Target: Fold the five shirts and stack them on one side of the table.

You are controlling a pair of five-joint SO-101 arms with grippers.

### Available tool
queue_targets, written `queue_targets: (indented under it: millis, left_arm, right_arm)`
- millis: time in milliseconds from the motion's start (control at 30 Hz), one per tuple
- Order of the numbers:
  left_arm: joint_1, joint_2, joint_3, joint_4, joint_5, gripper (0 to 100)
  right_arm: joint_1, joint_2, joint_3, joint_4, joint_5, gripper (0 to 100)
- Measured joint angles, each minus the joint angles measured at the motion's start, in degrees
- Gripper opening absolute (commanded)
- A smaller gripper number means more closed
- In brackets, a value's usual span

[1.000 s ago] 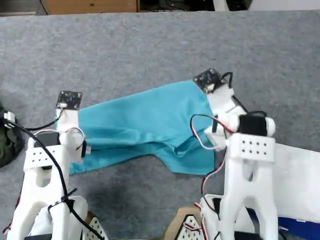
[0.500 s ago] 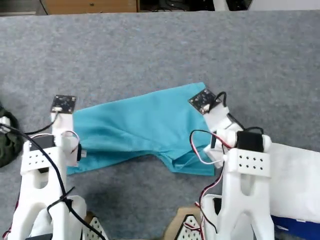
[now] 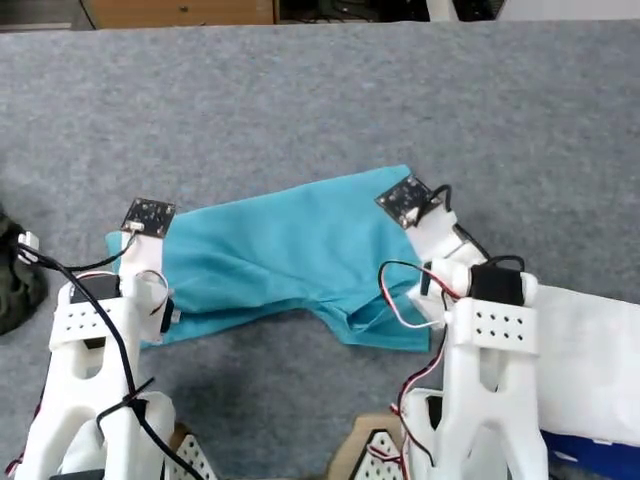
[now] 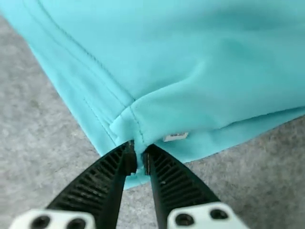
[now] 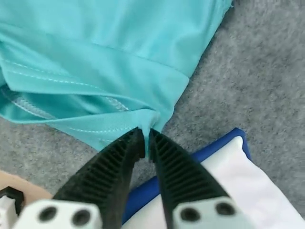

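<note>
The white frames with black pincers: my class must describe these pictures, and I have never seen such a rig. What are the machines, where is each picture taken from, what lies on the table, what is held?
They are two robot arms side by side at a grey table. The high view looks down from a fixed camera; the other two come from a camera on each arm's wrist. A turquoise shirt lies on the table. The left gripper and the right gripper each pinch its edge. A white cloth lies to the right of the shirt.
</note>
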State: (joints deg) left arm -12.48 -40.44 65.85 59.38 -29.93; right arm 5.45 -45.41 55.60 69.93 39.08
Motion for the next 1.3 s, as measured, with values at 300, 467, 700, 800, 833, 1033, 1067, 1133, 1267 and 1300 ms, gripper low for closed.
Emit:
queue_targets:
  millis: [300,467,700,800,833,1033,1067,1133,1267,1300]
  left_arm:
    - [0.00,0.00,-3.16,6.59,-1.23,20]
    - [-2.90,0.00,-10.02,12.04,-2.64,23]
    - [-12.31,0.00,-24.97,18.29,-6.07,6]
    - [-14.59,0.00,-30.51,18.29,-6.07,4]
    - [-14.77,0.00,-32.00,18.29,-5.98,3]
    - [-13.89,0.00,-34.20,13.45,5.89,2]
    - [-12.84,0.00,-33.76,11.52,8.53,2]
    - [-10.02,0.26,-31.82,7.21,13.10,2]
    - [-3.08,4.57,-26.64,-1.85,18.46,2]
    - [-2.20,6.51,-25.76,-4.04,19.34,2]
  right_arm:
    - [0.18,-0.26,-2.55,7.47,4.92,25.9]
    - [0.18,-0.26,-11.69,14.07,4.92,15.4]
    - [0.18,-0.26,-25.05,18.64,3.16,1.3]
    - [0.18,-0.26,-28.13,18.73,2.20,0.6]
    - [0.09,-0.09,-29.01,18.73,1.76,0.6]
    - [-6.77,9.67,-34.81,16.62,-3.87,0.6]
    - [-8.44,12.48,-36.40,15.74,-4.84,0.6]
    - [-11.69,19.16,-39.91,13.89,-6.95,0.6]
    - [-15.21,35.25,-49.49,10.99,-10.73,0.5]
    - [-15.30,39.56,-52.22,10.81,-11.25,0.5]
